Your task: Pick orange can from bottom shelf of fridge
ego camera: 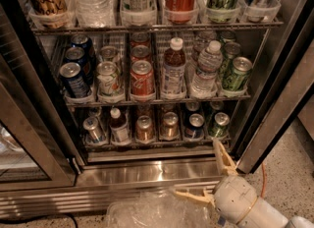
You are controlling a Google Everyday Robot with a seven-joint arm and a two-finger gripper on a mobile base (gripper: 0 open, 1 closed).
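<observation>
The fridge [147, 170] stands open in front of me, with a steel sill and dark interior. Its bottom shelf [157, 144] holds a row of small cans in clear lanes. Two orange cans stand side by side in the middle, one at the left [144, 128] and one at the right [170, 126], with more behind them. My gripper [206, 176] is open and empty. It hovers low in front of the sill, below and to the right of the orange cans. One finger [223, 156] points up at the shelf and the other [190, 196] points left.
On the bottom shelf are a silver can [93, 129], a small bottle [118, 127], a blue can [195, 126] and a green can [219, 124]. The top rack holds a red Coca-Cola can [142, 78] and bottles. The door frame [279, 114] rises at right. A clear plastic container [157, 213] lies on the floor.
</observation>
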